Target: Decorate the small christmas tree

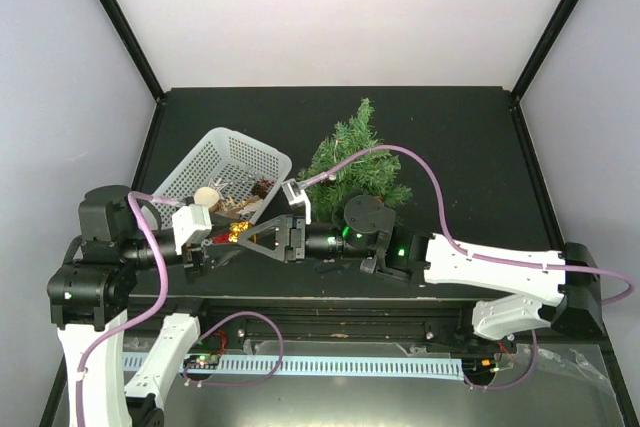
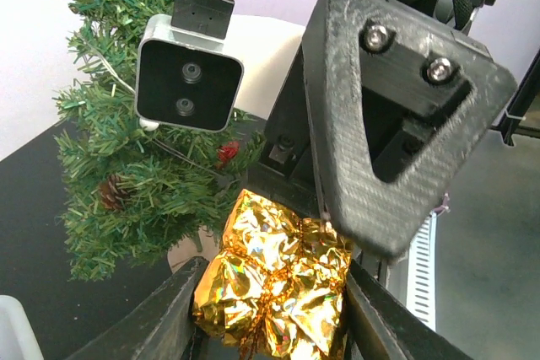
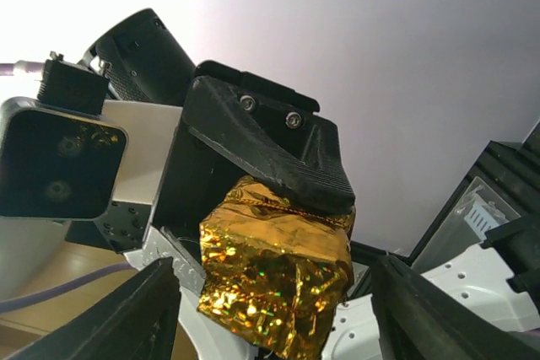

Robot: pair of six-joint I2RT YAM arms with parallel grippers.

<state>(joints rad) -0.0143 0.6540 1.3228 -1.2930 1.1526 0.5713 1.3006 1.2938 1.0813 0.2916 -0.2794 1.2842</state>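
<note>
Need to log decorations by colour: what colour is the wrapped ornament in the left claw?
The ornament is shiny gold foil, clearest in the right wrist view.

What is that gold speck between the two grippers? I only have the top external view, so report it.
Observer: A crinkled gold foil parcel, clamped in the left gripper.
Operator: Give me the right gripper's state.
Observer: The right gripper is open. Its fingers stand either side of the parcel, and the right wrist view shows gaps on both sides.
Operator: Check the tree for ornaments.
Observer: In the left wrist view, the small christmas tree already carries a pinecone and a red berry.
</note>
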